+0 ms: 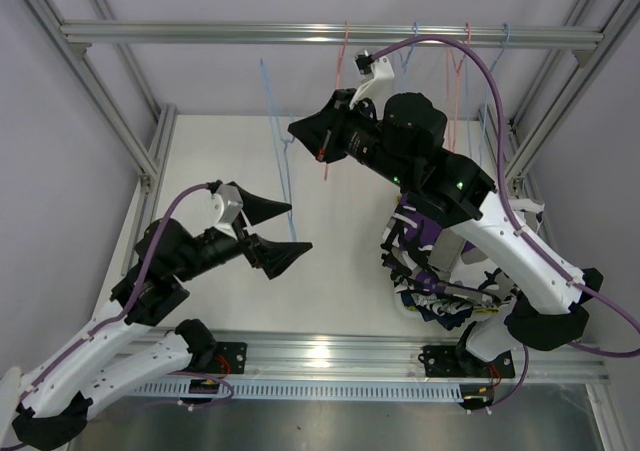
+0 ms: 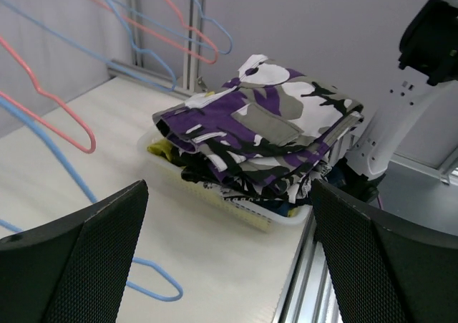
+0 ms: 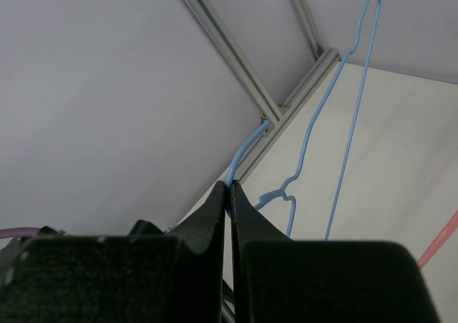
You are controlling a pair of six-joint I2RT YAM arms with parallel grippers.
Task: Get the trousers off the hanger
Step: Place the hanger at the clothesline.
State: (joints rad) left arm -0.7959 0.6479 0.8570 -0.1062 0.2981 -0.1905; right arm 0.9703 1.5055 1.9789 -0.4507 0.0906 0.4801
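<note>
The trousers [image 2: 265,119] lie folded in a pile in a white basket [image 2: 215,194]. The top pairs are patterned black, white and purple, and a bit of yellow-green shows at the pile's left. In the top view the pile [image 1: 440,296] is partly hidden under my right arm. My right gripper [image 3: 230,190] is raised over the table's far middle [image 1: 297,129] and is shut on the wire of an empty blue hanger [image 3: 343,137]. That hanger [image 1: 285,171] hangs down towards my left gripper. My left gripper [image 1: 280,233] is open and empty beside the hanger's lower end [image 2: 154,294].
Several empty red and blue hangers [image 1: 455,61] hang from the top rail [image 1: 200,33] at the back; they also show in the left wrist view [image 2: 143,33]. A red hanger [image 1: 326,166] dangles by my right gripper. Frame posts [image 1: 150,161] stand at both sides.
</note>
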